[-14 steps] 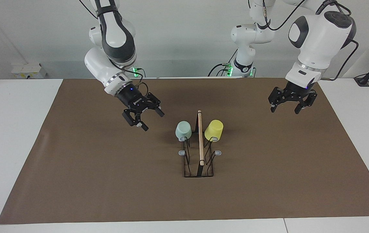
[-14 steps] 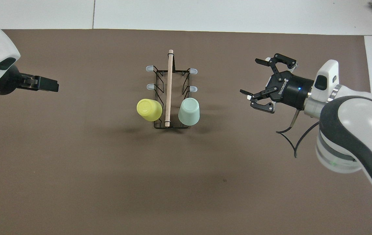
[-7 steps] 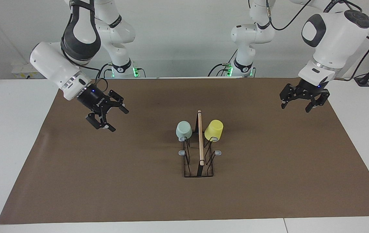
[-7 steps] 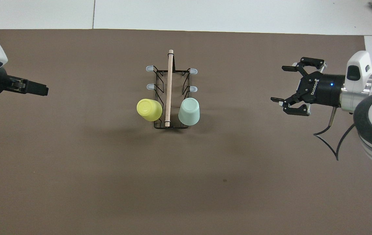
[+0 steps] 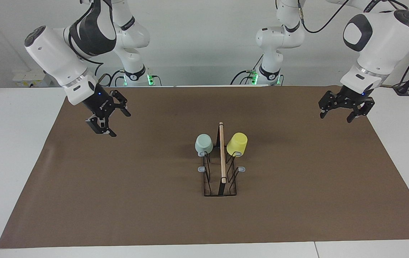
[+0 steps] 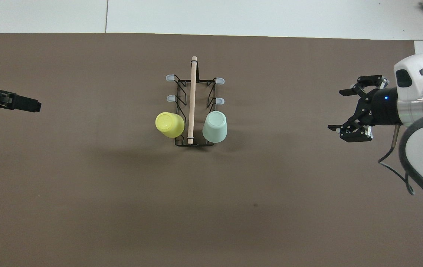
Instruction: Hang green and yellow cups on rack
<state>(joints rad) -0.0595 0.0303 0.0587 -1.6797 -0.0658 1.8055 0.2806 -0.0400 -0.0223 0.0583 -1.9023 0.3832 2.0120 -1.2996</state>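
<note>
Green cup [image 5: 203,143] and yellow cup [image 5: 237,143] are hanging inverted on rack [image 5: 221,168] prongs at the rack's twelve-o'clock end, so right gripper [image 5: 108,117] and left gripper [image 5: 343,109] are hovering released and empty over the mat's ends.

One camera sits high across the table from the robots and faces them, looking down at a moderate slant; it takes in both arm bases, the back wall and the whole brown mat [image 5: 118,200]. The other hangs high above the robots' own end and looks forward and steeply down, closer in, so the mat [image 6: 85,185] fills nearly the whole frame. The two stand half a turn apart. Both share the mat's middle with the rack [image 5: 221,168] [image 6: 193,107], and both grippers at its ends.
</note>
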